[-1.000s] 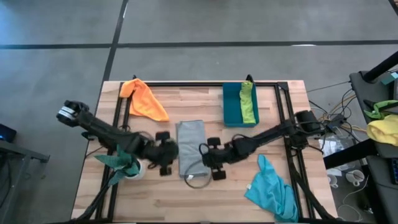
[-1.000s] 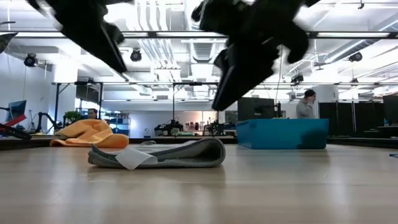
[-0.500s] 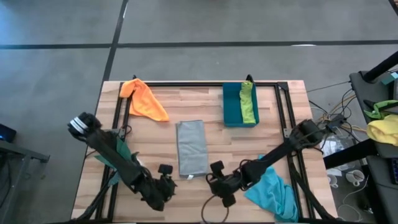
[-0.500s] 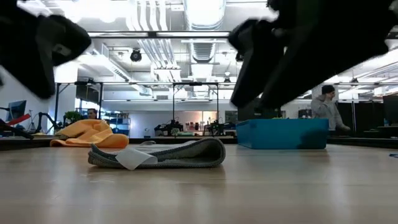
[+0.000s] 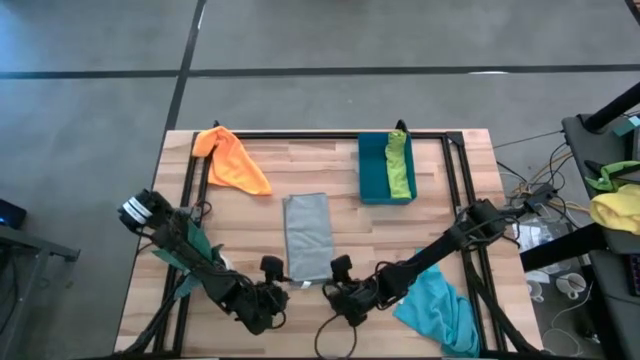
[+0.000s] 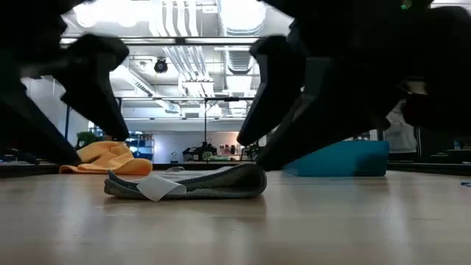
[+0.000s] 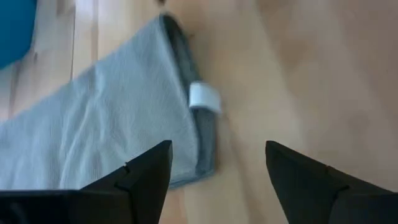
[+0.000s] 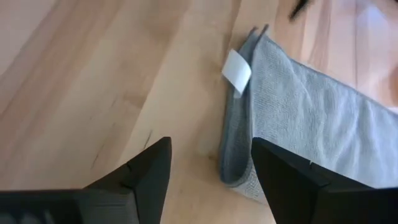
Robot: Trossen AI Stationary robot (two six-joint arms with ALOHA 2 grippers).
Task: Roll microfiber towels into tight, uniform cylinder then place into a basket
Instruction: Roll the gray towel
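Observation:
The grey towel lies folded flat in the middle of the table, its white tag at its near end. My left gripper and right gripper stand open just beyond that near end, the left one off its left corner and the right one off its right corner, both slanting down. The orange towel lies at the far left and the turquoise towel at the near right. A lime green towel lies in the teal basket at the far right.
A dark green cloth lies under my left arm at the table's left. Black frame rails run along the table's sides and far edge. A yellow and green cloth heap sits off the table to the right.
Both grippers have left the grey towel's long sides, gone toward the table's near edge and sunk lower. They then came inward a little toward the towel's near end. The towel has stayed where it was.

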